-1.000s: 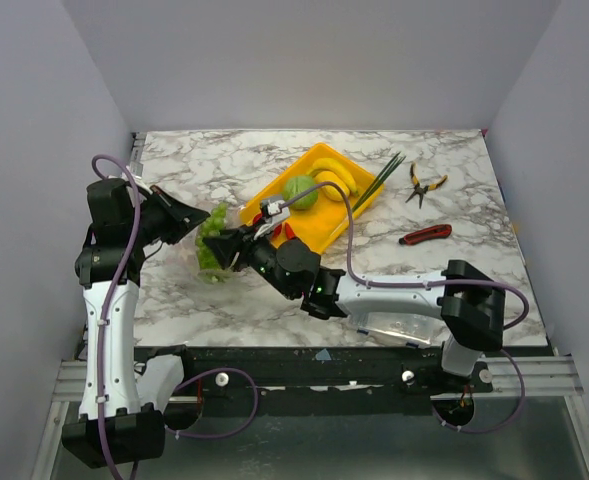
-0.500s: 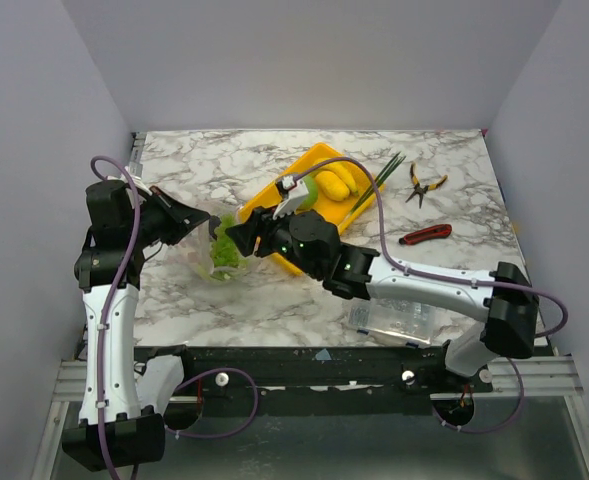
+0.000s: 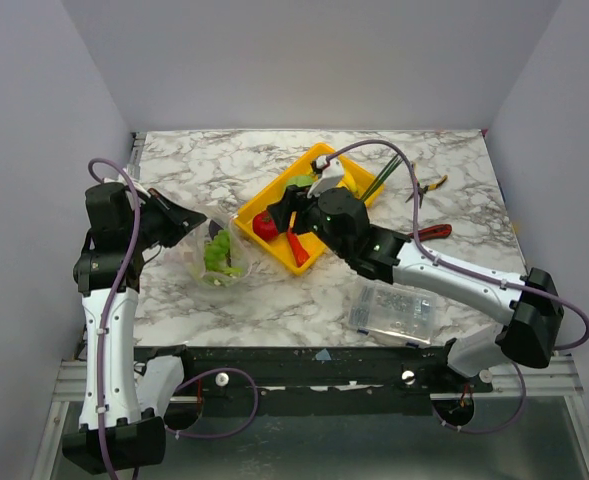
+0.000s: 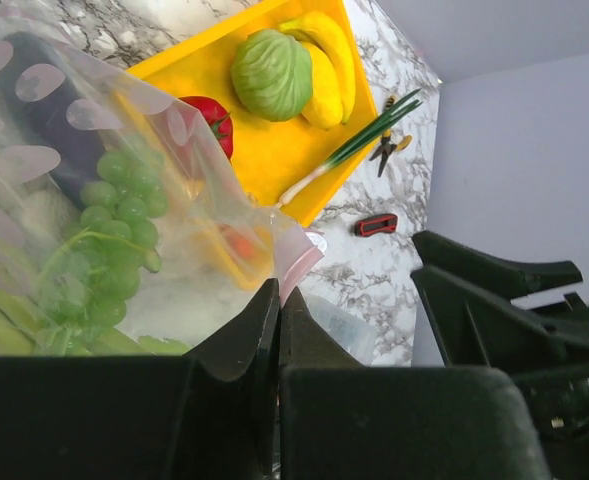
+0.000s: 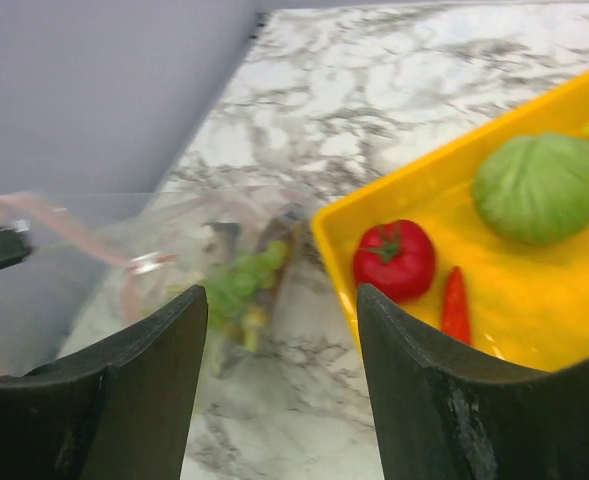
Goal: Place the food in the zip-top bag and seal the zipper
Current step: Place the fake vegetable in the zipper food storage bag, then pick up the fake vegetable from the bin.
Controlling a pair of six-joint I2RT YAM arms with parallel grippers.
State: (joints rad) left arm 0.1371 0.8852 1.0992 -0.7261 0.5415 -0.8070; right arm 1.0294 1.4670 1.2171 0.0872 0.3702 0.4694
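The clear zip-top bag (image 3: 217, 258) lies left of the yellow tray (image 3: 319, 250) with green grapes (image 3: 218, 252) and a dark piece inside. My left gripper (image 3: 181, 216) is shut on the bag's mouth edge, pinching the pink zipper strip (image 4: 300, 258) between its tips (image 4: 277, 290). My right gripper (image 3: 281, 212) is open and empty above the tray's left end, over the red tomato (image 3: 265, 224) and red pepper (image 3: 296, 245). The right wrist view shows the tomato (image 5: 394, 260), pepper (image 5: 456, 304), green cabbage (image 5: 539, 188) and the bag (image 5: 229, 275). Bananas (image 4: 326, 58) and the leek (image 4: 352, 152) are at the tray's far end.
Yellow-handled pliers (image 3: 429, 185) and a red utility knife (image 3: 429, 232) lie right of the tray. A rigid clear box of small parts (image 3: 394, 308) sits near the front edge, under my right arm. Grey walls close in the table on three sides.
My right gripper has pulled back from the bag's mouth, rightward to above the tray. The green grapes stay in the bag. My left gripper still holds the bag's edge.
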